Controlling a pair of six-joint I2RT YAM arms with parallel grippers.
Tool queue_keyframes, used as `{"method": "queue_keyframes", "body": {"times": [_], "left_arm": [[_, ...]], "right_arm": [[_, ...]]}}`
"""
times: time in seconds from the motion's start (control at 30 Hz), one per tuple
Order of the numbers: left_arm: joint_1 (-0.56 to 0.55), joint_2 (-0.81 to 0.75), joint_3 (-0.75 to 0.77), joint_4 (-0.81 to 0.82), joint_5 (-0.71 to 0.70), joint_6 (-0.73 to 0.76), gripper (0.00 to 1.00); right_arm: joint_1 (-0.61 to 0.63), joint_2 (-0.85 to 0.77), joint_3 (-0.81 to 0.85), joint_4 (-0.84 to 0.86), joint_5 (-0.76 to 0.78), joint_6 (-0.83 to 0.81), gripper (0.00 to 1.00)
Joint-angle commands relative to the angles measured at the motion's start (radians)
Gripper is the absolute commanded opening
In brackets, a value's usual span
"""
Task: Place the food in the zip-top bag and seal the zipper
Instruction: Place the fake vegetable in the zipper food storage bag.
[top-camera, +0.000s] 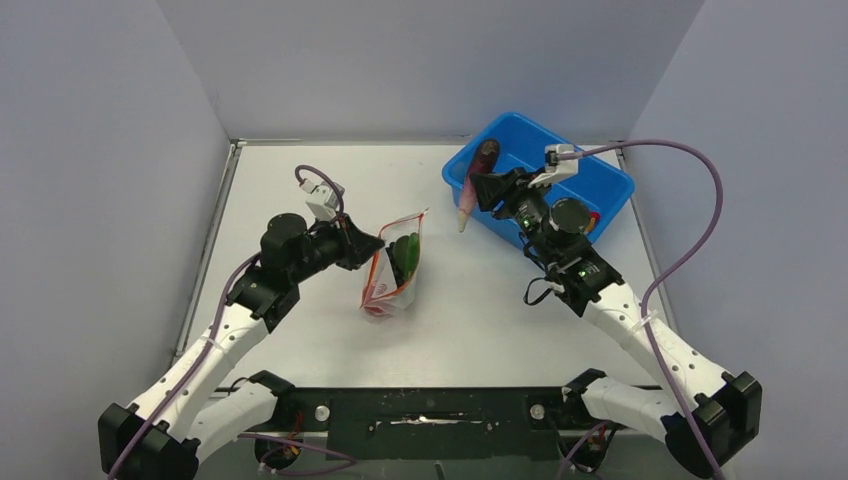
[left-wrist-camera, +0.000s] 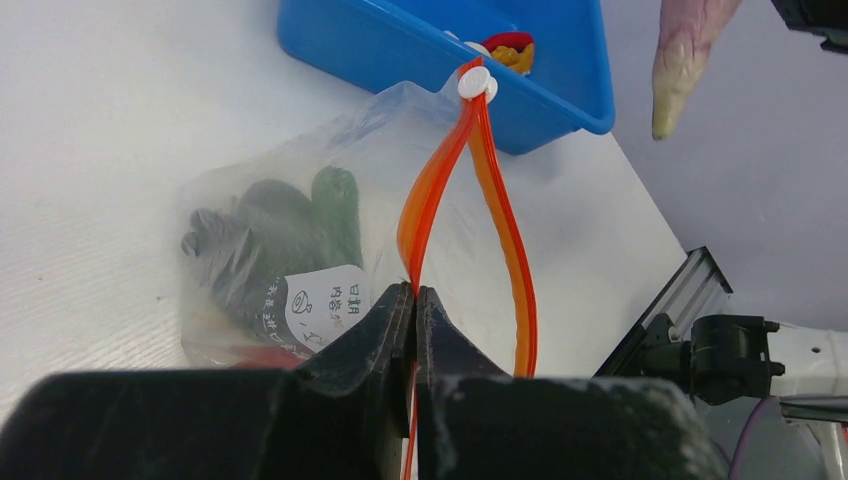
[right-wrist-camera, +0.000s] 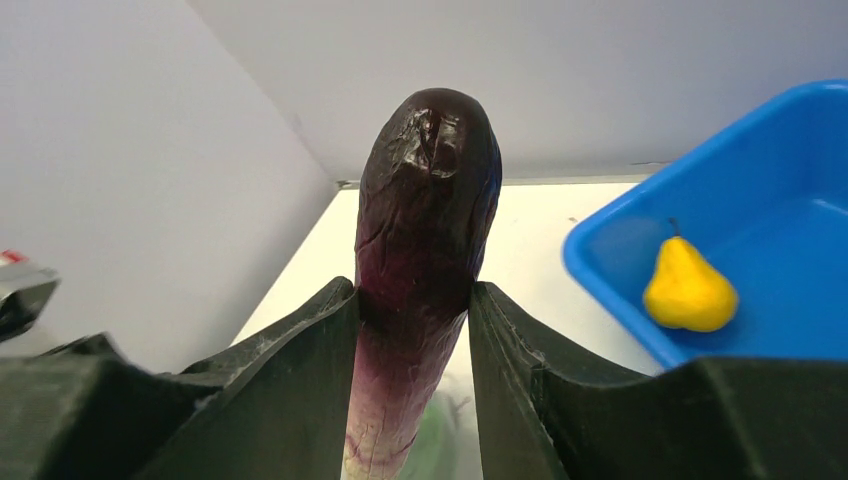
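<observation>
Pinching one strand of the zipper (left-wrist-camera: 512, 260), the left gripper (left-wrist-camera: 414, 295) has its jaws pressed together on the red-orange strip. The strip's two strands part in a narrow loop and meet again at a white slider (left-wrist-camera: 476, 83) at the far end. Behind the strip, the zip-top bag (left-wrist-camera: 300, 200) stands on the table (top-camera: 300, 190) near the centre of the overhead view, its mouth unsealed. It holds a green piece (left-wrist-camera: 335, 210) and dark pieces (left-wrist-camera: 240, 250) above a printed label (left-wrist-camera: 320, 305). The right gripper (right-wrist-camera: 412, 290), jaws partly spread, clamps the purple eggplant (right-wrist-camera: 425, 220) about its middle. In the overhead view the eggplant hangs at 2 o'clock from the bag, pale end toward 6 o'clock, over the near-left rim of the blue tub (top-camera: 600, 180). A yellow pear (right-wrist-camera: 688, 290) lies inside the tub.
</observation>
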Motion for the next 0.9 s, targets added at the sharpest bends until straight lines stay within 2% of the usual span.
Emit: {"method": "queue_keyframes", "body": {"times": [0.0, 0.33, 0.67, 0.87], "left_arm": [[0.003, 0.008, 0.069, 0.048, 0.018, -0.059, 0.00], [0.003, 0.020, 0.094, 0.037, 0.020, -0.097, 0.00], [0.004, 0.014, 0.115, 0.005, 0.020, -0.100, 0.00], [0.003, 0.009, 0.109, 0.005, 0.026, -0.112, 0.00]], "right_arm": [[0.123, -0.035, -0.021, 0.090, 0.147, -0.015, 0.30], [0.357, 0.024, -0.051, 0.228, 0.323, -0.060, 0.30], [0.506, 0.103, -0.061, 0.343, 0.475, -0.128, 0.30], [0.554, 0.154, -0.082, 0.401, 0.574, -0.174, 0.30]]}}
